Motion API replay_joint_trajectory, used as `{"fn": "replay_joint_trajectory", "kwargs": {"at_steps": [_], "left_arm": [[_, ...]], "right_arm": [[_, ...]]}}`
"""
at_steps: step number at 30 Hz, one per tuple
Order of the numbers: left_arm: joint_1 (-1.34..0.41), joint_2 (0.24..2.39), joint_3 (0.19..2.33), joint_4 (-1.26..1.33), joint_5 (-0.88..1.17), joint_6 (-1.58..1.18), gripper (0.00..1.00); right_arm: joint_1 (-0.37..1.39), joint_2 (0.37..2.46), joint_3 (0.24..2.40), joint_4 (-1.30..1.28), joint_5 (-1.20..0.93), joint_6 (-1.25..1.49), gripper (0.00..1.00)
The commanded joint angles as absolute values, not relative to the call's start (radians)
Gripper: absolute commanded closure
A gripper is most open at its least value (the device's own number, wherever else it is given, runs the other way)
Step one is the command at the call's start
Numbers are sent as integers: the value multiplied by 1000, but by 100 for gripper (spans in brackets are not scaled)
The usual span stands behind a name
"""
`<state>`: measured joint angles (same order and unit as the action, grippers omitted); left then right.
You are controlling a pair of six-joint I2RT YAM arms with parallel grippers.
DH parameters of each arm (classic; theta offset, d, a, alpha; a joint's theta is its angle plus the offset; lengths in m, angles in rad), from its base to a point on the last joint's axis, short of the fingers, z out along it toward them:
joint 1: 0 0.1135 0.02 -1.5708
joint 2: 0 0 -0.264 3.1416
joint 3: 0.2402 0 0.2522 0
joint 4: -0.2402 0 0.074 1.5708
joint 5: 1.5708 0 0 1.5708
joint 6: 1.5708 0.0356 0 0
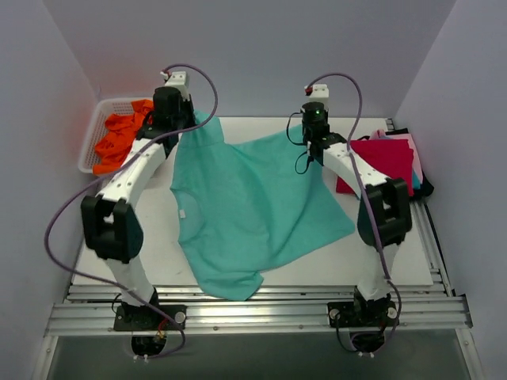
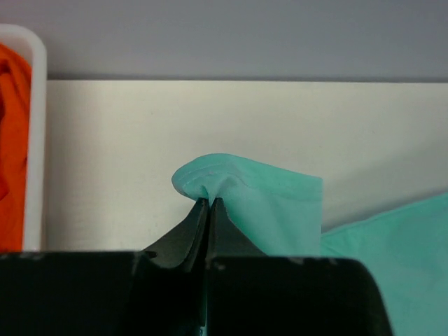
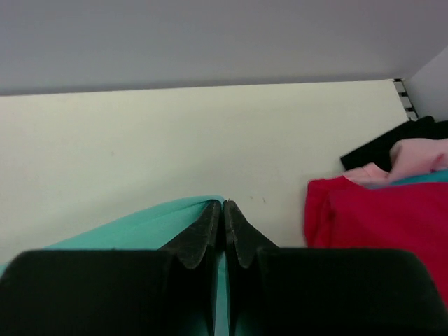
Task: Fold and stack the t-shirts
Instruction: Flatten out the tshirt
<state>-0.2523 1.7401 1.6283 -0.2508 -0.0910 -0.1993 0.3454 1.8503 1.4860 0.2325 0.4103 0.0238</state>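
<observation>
A teal t-shirt [image 1: 245,206] is spread over the middle of the white table, its far edge lifted by both grippers. My left gripper [image 1: 181,119] is shut on a far left corner of the teal t-shirt [image 2: 266,199], its tips [image 2: 208,203] pinching a puckered fold. My right gripper [image 1: 315,141] is shut on the shirt's far right corner [image 3: 140,227], the cloth clamped between the closed fingers [image 3: 224,206]. A stack of folded shirts with a red one on top [image 1: 388,162] lies at the right; it also shows in the right wrist view [image 3: 381,224].
A white basket [image 1: 93,134] at the far left holds orange shirts [image 1: 119,141]; its rim [image 2: 35,140] and orange cloth [image 2: 12,133] show in the left wrist view. A pink, a teal and a black garment [image 3: 406,150] lie in the right stack. Grey walls enclose the table.
</observation>
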Motion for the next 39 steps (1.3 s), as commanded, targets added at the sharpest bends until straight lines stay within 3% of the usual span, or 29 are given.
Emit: {"fn": "replay_joint_trajectory", "kwargs": {"at_steps": [1,3,4,5,6,7,9,10,11,12,16,22,27,29,30,31,32,34,35,36,39], "left_arm": [[-193,2084,1869,-199,29,-184,98],[-170,2370,2195,-319,51,-186,98],[-166,2464,2335,-383,52,-189,93],[-163,2570,2673,-534,46,-201,81],[-153,2752,2836,-588,46,-207,24],[-147,2814,2965,-619,48,-216,2],[-135,2846,3057,-600,54,-256,6],[-127,2805,2989,-562,39,-274,6],[-126,2742,2880,-438,16,-276,6],[-124,2591,2609,-358,9,-275,6],[-127,2292,2208,-109,-72,-267,6],[-164,1932,1909,-57,-185,-221,6],[-282,1630,1691,-184,-362,-230,5],[-368,1422,1385,-74,-465,-218,6],[-440,1346,1244,39,-465,-210,6],[-451,1282,1104,272,-328,-269,6],[-440,1203,837,404,-236,-332,6],[-379,1216,683,578,-15,-464,6],[-376,1232,745,446,-9,-474,4],[-402,1232,771,336,-53,-466,20],[-667,1140,770,12,-442,-457,20]], "right_arm": [[304,2102,1747,233,480,52,100],[284,2317,1917,134,511,54,100],[281,2382,2100,99,528,54,95],[276,2507,2203,47,555,64,74],[269,2564,2305,-51,601,72,9],[264,2603,2435,-73,623,84,0],[258,2620,2451,-52,667,100,0],[258,2559,2363,-22,673,106,0],[258,2522,2299,33,679,107,0],[259,2479,2236,114,687,109,0],[265,2268,2021,193,729,124,0],[322,1983,1774,253,811,133,0],[428,1751,1469,368,893,44,2],[451,1640,1401,274,791,134,4],[443,1599,1335,234,713,211,4],[433,1518,1287,215,628,335,3],[417,1481,1234,200,485,386,2],[442,1360,1049,238,445,454,0],[465,1326,999,242,471,474,0],[503,1295,965,223,512,492,0],[586,1183,905,57,583,564,0]]}}
